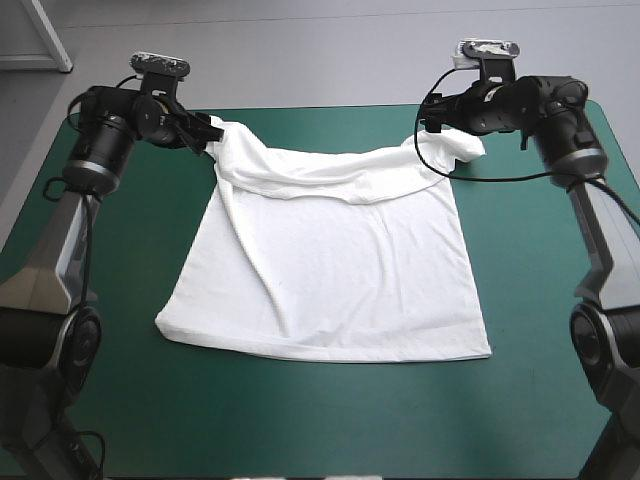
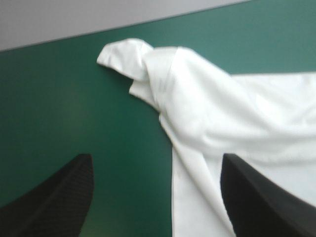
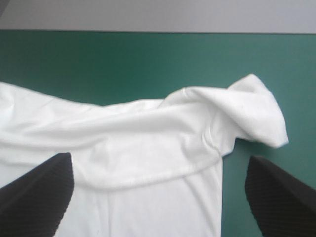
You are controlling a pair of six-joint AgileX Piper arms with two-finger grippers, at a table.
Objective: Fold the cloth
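A white, short-sleeved T-shirt (image 1: 330,270) made of soft cloth is spread out on the table with the teal-green cover (image 1: 120,390). It is placed a little nearer the far edge than the near edge. Its far part is doubled over into a thick, wrinkled band (image 1: 330,170). This band runs from side to side across the table. The rest of the shirt lies mostly flat and reaches toward the near edge.

The left gripper (image 1: 208,135), with its two broad black fingers, is seen right at the left end of the band. The right gripper (image 1: 432,125) is seen right at the right end. In both wrist views the fingers are spread wide apart, and nothing is held between them.

In the left wrist view, the shirt lies ahead of the left gripper (image 2: 157,158) and off to one side. A bunched sleeve (image 2: 123,57) lies farther ahead. In the right wrist view, the shirt lies between and ahead of the fingers of the right gripper (image 3: 160,155). The other sleeve (image 3: 259,111) lies ahead and to one side.

Each end of the band is nearest to the arm on its own side, so one end could be picked up by each gripper. From both grippers, the main part of the shirt lies toward the near edge. A fold would likely be carried that way.
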